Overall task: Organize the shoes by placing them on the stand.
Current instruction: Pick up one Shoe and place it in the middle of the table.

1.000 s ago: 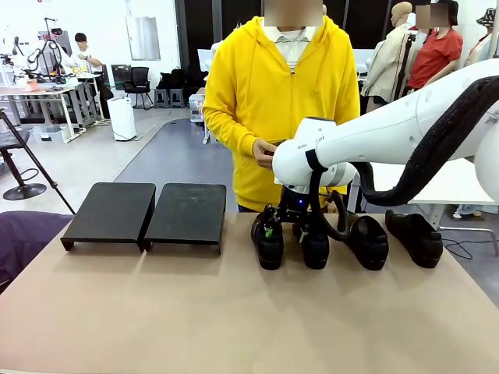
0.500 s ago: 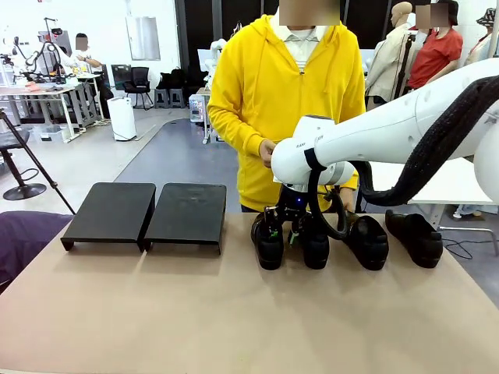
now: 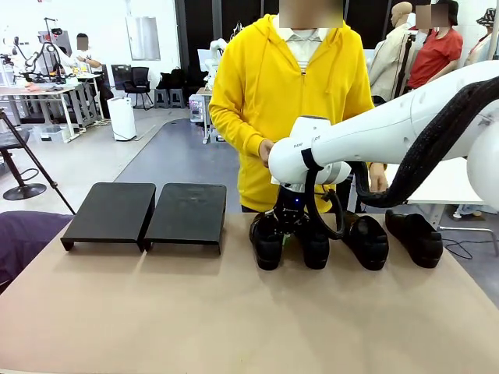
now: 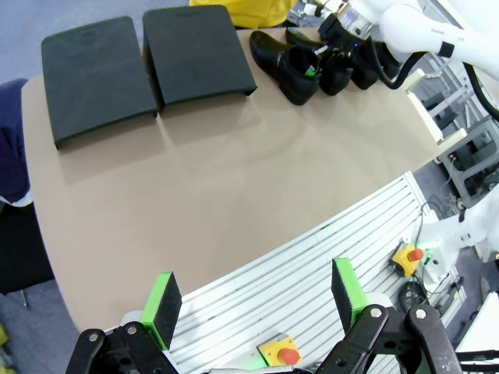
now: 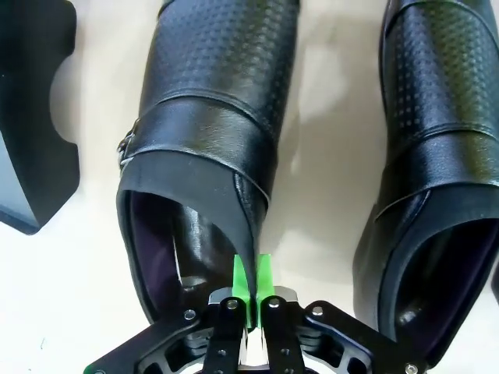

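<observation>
Currently, my right gripper (image 5: 251,282) pinches the collar of one shoe (image 5: 209,117), second shoe (image 5: 440,117) beside; left gripper (image 4: 253,274) spread wide.

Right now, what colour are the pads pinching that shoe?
Bright green pads, clearest in the right wrist view, against the black shoe.

Two stands (image 3: 187,210) are sitting side by side on the bench's (image 3: 234,312) far left, and four shoes (image 3: 368,241) are lining up in a row to their right. The right end effector (image 5: 252,280) is pinching the leftmost shoe (image 3: 267,248) at its heel rim, with a person (image 3: 288,101) standing right behind the bench.
</observation>
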{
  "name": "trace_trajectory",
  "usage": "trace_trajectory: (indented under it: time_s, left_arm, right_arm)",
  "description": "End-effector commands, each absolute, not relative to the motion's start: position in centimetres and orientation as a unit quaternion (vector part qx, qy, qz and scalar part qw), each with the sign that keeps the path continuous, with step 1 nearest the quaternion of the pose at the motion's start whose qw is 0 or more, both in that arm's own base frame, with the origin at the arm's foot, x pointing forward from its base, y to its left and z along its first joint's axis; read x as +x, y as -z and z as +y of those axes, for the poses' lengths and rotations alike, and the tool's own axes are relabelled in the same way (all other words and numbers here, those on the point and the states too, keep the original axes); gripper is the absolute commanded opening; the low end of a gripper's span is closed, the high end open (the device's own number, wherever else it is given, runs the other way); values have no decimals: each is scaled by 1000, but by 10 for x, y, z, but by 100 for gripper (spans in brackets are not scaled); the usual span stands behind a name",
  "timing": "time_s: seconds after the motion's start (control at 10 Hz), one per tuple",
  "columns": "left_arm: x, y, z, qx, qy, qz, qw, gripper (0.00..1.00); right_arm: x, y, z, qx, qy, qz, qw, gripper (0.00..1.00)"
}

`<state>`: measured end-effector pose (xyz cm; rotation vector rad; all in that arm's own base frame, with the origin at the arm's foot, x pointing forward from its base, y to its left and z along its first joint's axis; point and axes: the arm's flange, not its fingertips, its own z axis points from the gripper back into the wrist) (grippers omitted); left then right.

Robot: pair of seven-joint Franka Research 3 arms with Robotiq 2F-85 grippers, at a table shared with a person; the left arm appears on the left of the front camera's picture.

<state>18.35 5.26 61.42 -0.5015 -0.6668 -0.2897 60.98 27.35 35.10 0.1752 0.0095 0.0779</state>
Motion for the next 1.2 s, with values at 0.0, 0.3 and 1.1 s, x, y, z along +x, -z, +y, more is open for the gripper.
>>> trace_trajectory:
  time_s: [0.0, 0.3, 1.1]
  left_arm:
    - [182, -615, 54, -250, 146, -324, 901, 100]
    - [182, -615, 54, -250, 146, -324, 901, 100]
    - [182, -615, 54, -250, 146, -324, 901, 100]
  right_arm:
    - [605, -371, 282, 63, -31, 1, 998, 0]
    - [533, -460, 280, 47, -53, 16, 997, 0]
    - [362, -529, 257, 85, -36, 70, 993, 0]
